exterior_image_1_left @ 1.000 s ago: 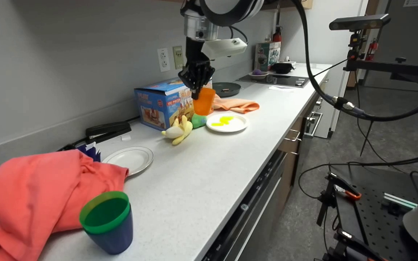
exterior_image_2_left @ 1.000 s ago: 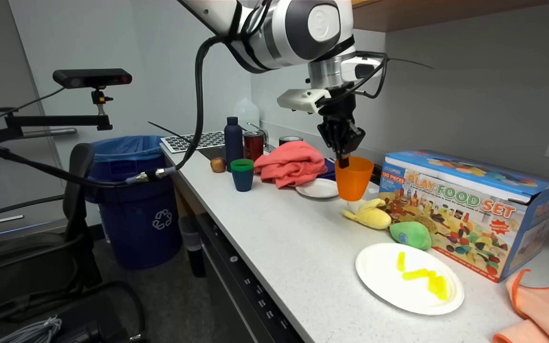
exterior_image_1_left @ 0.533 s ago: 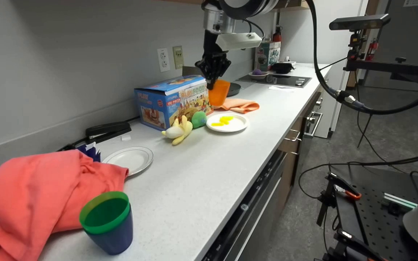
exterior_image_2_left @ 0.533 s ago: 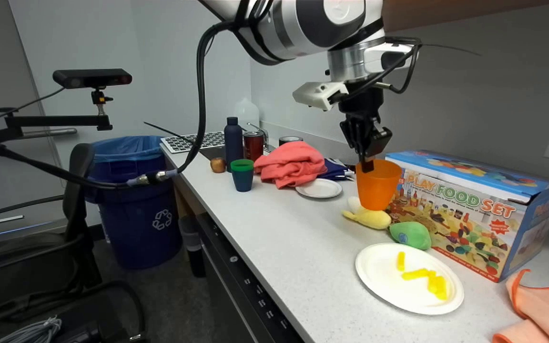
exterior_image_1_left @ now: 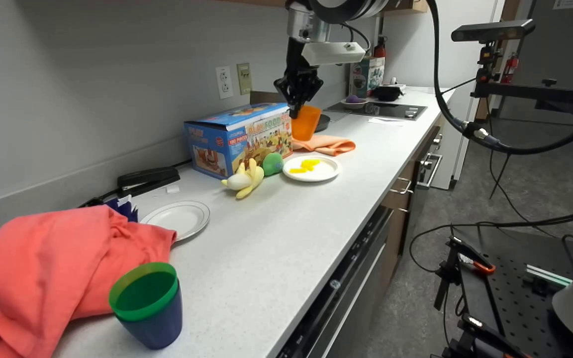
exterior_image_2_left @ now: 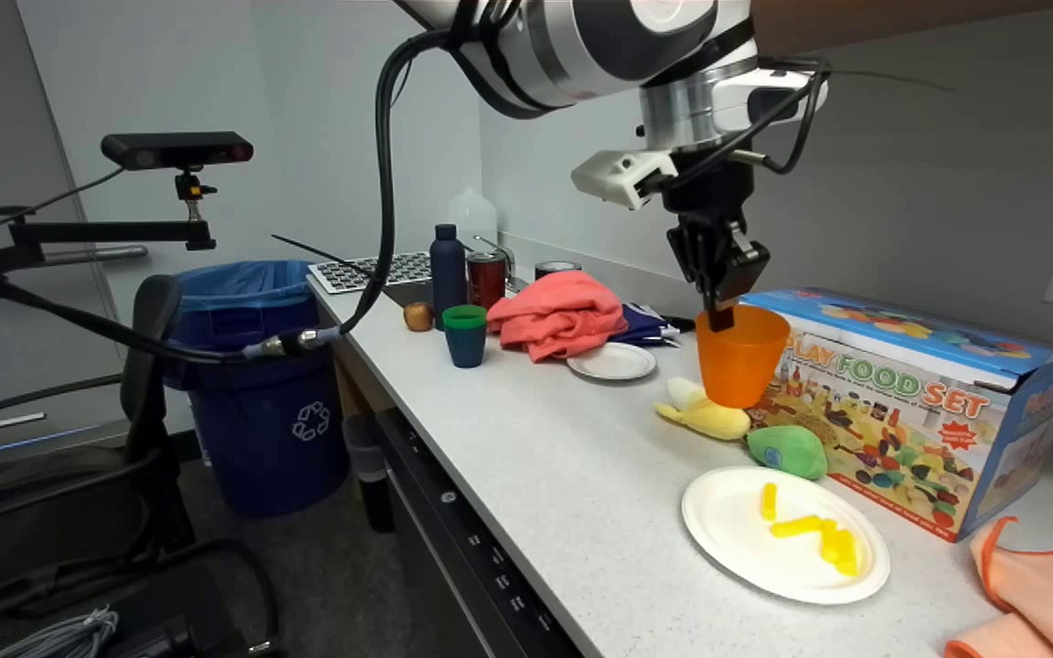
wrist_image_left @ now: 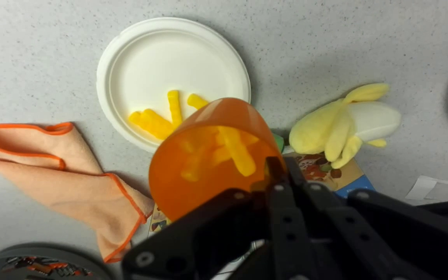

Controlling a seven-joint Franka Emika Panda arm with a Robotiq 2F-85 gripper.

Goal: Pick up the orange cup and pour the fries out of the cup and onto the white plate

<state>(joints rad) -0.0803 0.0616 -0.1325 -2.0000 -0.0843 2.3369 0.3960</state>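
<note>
1 box (exterior_image_2_left: 901, 416) reads "play food set"; the pincer (exterior_image_2_left: 719, 315) clamps the orange cup (exterior_image_2_left: 744, 361).

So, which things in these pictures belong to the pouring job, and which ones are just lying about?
For the job:
orange cup, gripped at its rim by the end effector
yellow fries, some inside it, some on the white plate

Just lying about:
banana toy
green toy
play food box
coral cloth
peach cloth
green-rimmed cup
other white plate

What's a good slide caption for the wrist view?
Gripper shut on the orange cup, fries inside, more fries on the white plate; peach cloth at left, toy banana at right.
</note>
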